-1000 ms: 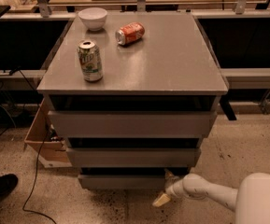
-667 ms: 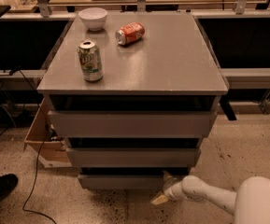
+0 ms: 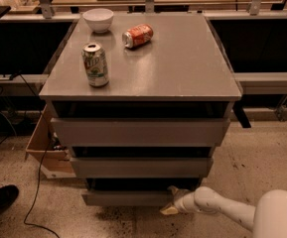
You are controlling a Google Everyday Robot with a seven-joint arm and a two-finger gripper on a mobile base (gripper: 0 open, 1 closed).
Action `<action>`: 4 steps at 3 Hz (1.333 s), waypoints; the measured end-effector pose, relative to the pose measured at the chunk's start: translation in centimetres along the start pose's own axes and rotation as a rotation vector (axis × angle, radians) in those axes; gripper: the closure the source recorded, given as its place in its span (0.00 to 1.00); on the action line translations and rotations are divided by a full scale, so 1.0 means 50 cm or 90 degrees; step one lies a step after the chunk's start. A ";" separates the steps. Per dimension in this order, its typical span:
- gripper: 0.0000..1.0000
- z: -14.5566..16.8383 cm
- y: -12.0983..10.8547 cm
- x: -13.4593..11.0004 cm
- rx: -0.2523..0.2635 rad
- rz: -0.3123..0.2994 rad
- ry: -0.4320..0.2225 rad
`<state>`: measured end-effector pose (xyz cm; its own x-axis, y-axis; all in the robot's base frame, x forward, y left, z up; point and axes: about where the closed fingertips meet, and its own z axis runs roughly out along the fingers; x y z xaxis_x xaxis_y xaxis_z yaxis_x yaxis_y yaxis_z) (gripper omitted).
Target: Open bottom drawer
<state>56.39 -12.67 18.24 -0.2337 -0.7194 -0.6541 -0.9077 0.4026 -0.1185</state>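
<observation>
Hand at right end of bottom drawer, pull step in progress.
Hand [image 3: 170, 207] sits low at the floor, touching the right end of the bottom drawer [image 3: 125, 198], lowest front of the grey cabinet [image 3: 140, 132]; it's spread, not pinching. Drawer looks barely out. To do it well: hook the top edge and pull straight out, level and slow, since an off-centre pull may skew it. The cans [image 3: 95, 64] on the counter [image 3: 182, 63] could topple if it's jerked.

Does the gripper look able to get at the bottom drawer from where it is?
Probably yes: the gripper sits at the front of the bottom drawer, at its right end, and nothing visible lies between them.
</observation>
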 end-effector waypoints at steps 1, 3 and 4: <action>0.08 -0.006 -0.001 -0.004 0.000 0.000 0.000; 0.00 -0.013 0.073 -0.008 -0.046 0.004 0.009; 0.00 -0.028 0.210 -0.004 -0.136 0.017 0.032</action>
<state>46.41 -9.07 18.17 -0.2711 -0.7390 -0.6168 -0.9528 0.2968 0.0631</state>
